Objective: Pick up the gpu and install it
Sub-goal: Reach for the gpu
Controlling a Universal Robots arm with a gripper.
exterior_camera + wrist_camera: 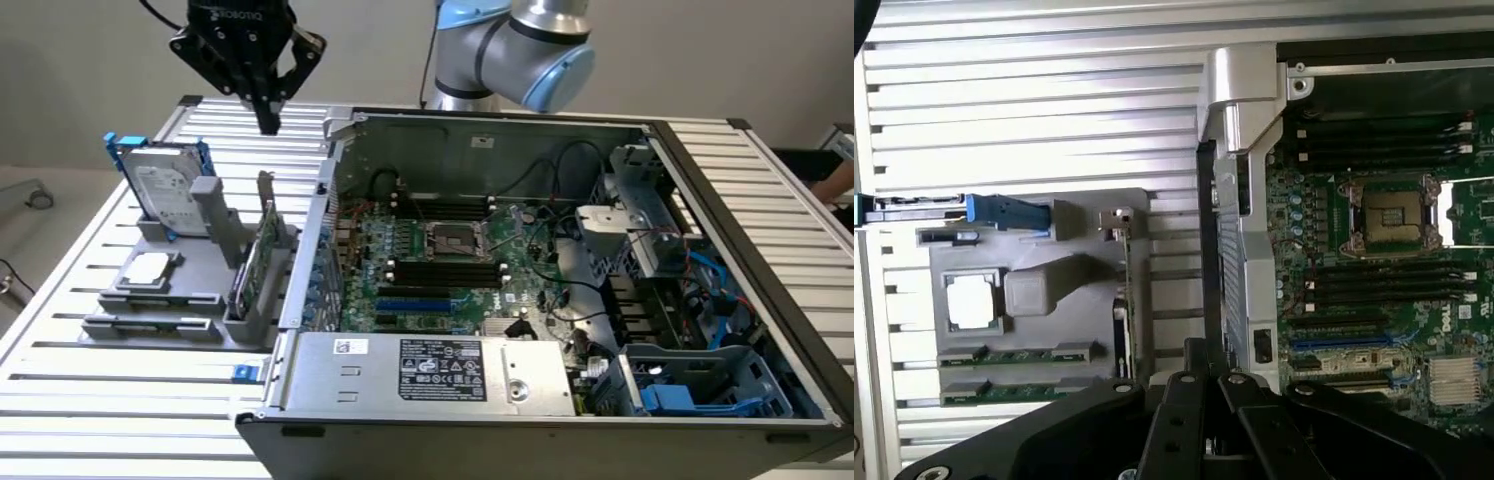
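gripper (1209, 378) sits closest to the wrist lens, black fingers pressed together tip to tip, clenched on nothing. in the exterior view the gripper (271, 120) hangs high over the far part of the slatted table (107, 400), near the case's back corner, touching nothing.

gpu (251, 262) stands on its long edge in the grey holder (174, 335), outside the case (467, 140) and just beside its open side wall, silver bracket end pointing up. it is well below the gripper and apart from it. from the wrist the gpu (1124, 300) shows edge-on as a thin strip running between the holder (1039, 245) and the case wall (1239, 250), just past the fingertips.

on the same holder, toward the exterior view's left, the drive (167, 190) stands upright in its blue frame, and a cpu (150, 268) lies flat nearer the front. the wrist view also shows the cpu (969, 300) and two sticks (1014, 355) lying flat beside it.

inside the case the board (441, 250) lies exposed, with a silver psu (427, 365) along the near edge. the arm (521, 45) rises behind the case.
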